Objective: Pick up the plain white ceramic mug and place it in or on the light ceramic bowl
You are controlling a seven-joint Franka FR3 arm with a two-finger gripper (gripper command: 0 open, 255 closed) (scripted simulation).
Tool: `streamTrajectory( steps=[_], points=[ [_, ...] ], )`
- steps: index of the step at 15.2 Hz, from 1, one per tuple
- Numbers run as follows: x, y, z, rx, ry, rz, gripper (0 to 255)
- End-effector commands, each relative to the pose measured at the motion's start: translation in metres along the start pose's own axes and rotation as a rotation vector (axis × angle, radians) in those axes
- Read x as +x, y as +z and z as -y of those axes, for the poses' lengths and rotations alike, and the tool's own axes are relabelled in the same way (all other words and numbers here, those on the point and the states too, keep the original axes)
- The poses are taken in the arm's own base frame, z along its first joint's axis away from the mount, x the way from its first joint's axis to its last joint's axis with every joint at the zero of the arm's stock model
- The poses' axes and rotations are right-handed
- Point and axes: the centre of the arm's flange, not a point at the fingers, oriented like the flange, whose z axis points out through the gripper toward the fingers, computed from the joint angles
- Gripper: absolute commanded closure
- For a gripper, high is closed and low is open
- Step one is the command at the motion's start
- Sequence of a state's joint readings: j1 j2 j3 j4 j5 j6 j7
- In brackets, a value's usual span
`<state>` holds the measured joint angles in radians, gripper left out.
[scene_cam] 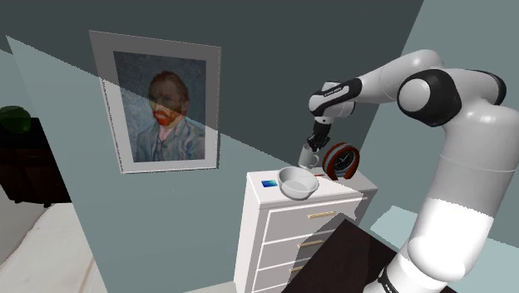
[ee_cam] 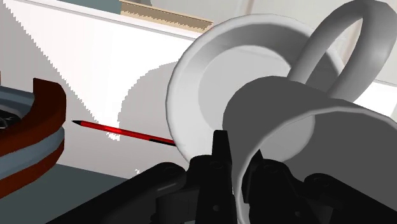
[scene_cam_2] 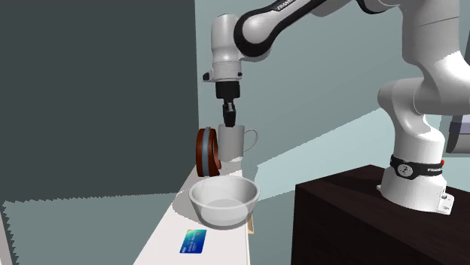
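Mug [scene_cam_2: 230, 143] first: you have it pinched by the wall at the rim, on the side away from the handle. The gripper [scene_cam_2: 228, 120] comes straight down on it, and in the wrist view the black fingers [ee_cam: 219, 159] are closed narrow on the thin wall, one seemingly inside and one outside. It hangs upright just beside the round clock [scene_cam_2: 207, 150] with the red-brown rim, over the white chest of drawers [scene_cam: 274, 229]. Whether its base has cleared the top, you cannot tell from these views.

Treat it as stiff, glazed and slippery, moderately heavy for a rim pinch. Because the hold is off-centre, the weight of the body and handle will probably try to swing it about the pads. A firm squeeze low on the wall, with slow, level travel, should keep it steady. Ceramic chips, so let it down gently.

The bowl [scene_cam_2: 224, 199] sits near the front of the same top, close to the mug, wide open and shallow. You need a short carry past the clock and then a lowering into it. A red pencil [ee_cam: 121, 132] lies on the top by the clock, and a blue card [scene_cam_2: 193, 241] lies beyond the bowl; neither seems to block that path.
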<state>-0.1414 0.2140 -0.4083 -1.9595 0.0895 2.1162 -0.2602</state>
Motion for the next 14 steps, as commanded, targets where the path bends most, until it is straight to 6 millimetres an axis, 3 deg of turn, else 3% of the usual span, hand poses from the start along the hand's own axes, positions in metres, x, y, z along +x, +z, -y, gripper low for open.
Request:
streamTrajectory(
  steps=[1,14],
  points=[
    [0.000,0.003,0.011,0.000,0.002,0.000,255],
    [0.002,0.072,0.011,0.000,0.002,0.000,255]
  ],
)
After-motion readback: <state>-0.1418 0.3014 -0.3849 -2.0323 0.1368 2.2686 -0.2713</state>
